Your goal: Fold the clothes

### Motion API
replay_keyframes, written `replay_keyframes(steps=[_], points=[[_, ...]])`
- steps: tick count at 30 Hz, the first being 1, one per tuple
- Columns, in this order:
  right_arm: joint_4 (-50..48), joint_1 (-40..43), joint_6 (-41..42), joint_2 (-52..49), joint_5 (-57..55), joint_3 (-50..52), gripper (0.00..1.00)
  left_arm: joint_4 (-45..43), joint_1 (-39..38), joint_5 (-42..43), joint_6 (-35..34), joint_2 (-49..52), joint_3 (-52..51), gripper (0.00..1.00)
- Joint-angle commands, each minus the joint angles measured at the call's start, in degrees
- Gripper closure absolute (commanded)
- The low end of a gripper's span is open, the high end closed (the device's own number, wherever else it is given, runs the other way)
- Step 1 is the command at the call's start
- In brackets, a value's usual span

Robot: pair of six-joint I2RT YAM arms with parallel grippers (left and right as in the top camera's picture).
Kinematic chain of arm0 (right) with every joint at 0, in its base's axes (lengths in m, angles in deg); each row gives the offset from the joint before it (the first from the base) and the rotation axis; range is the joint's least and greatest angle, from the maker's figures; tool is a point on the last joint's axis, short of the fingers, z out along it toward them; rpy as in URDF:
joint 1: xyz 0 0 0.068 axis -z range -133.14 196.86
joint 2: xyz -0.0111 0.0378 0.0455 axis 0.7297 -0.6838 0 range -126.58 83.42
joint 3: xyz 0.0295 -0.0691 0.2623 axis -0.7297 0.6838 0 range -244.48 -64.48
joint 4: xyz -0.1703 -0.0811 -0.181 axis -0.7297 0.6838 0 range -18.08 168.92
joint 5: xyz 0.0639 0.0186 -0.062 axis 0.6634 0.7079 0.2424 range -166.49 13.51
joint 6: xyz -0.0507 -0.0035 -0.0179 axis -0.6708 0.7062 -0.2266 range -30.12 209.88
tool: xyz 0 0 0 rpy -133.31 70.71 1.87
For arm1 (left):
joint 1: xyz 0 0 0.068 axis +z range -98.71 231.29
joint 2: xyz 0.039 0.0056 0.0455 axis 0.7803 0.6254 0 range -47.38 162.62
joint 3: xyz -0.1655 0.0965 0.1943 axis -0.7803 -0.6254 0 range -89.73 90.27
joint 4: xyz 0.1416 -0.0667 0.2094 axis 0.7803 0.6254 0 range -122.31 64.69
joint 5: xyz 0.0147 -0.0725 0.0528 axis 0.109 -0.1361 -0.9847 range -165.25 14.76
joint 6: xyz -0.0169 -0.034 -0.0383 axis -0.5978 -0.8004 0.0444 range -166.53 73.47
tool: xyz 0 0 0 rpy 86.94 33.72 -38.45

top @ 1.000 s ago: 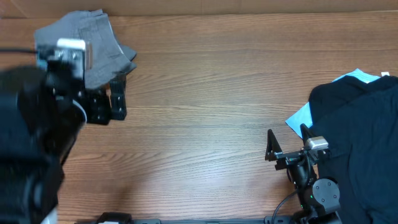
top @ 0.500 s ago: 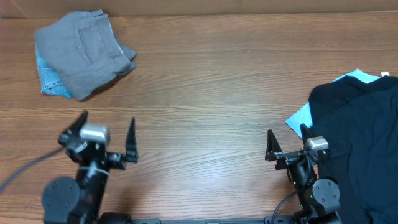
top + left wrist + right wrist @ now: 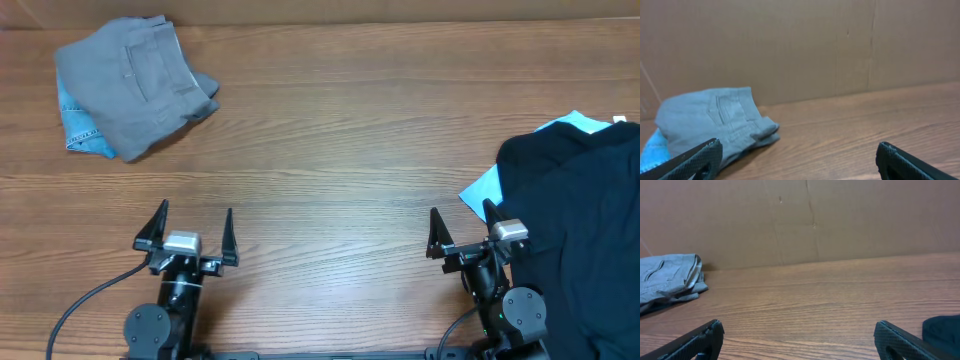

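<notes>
Lying in the upper left of the overhead frame, the grey trousers (image 3: 135, 85) form a compact folded bundle with a pocket seam facing up. A light blue garment (image 3: 78, 128) sits under the bundle and shows only along its left edge. A black garment (image 3: 585, 230) lies spread and unfolded at the right edge of the frame. It rests on a second light blue piece (image 3: 485, 187), which pokes out at its upper and left borders. All items lie on the wooden table (image 3: 340, 150).

The left gripper (image 3: 196, 210) is at the lower left of the overhead frame. Its fingers stand spread apart and hold nothing. It is well apart from the grey trousers. A black cable (image 3: 85, 305) runs from its base toward the lower left corner.

The right gripper (image 3: 461, 213) is at the lower right, fingers likewise spread and empty. Its right-hand finger stands just beside the edge of the black garment; contact cannot be determined.

In the left wrist view, the grey trousers (image 3: 715, 120) appear at the left with the light blue garment (image 3: 650, 155) at the lower left corner. A cardboard wall (image 3: 815, 45) stands behind the table.

In the right wrist view, the grey trousers (image 3: 667, 277) appear at the far left and the black garment (image 3: 942, 327) at the lower right.
</notes>
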State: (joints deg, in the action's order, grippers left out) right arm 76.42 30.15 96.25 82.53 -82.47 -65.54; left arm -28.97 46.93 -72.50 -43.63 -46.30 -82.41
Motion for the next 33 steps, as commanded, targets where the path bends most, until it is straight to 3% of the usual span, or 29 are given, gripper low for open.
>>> replay_keyframes(steps=[1,3,11,33], points=[[-0.42,-0.28,-0.22,0.72,0.09,0.59,0.00,-3.26,0.61,-0.15,-2.84,-0.92,-4.31,0.00],[-0.42,-0.28,-0.22,0.72,0.09,0.59,0.00,-6.54,0.63,-0.13,-3.34,-0.92,-6.99,0.00],[-0.42,-0.28,-0.22,0.72,0.09,0.59,0.00,1.31,0.63,-0.31,-3.30,-0.81,-7.04,0.00],[-0.42,-0.28,-0.22,0.72,0.09,0.59,0.00,0.94,0.63,-0.37,-3.30,-0.39,-7.04,0.00]])
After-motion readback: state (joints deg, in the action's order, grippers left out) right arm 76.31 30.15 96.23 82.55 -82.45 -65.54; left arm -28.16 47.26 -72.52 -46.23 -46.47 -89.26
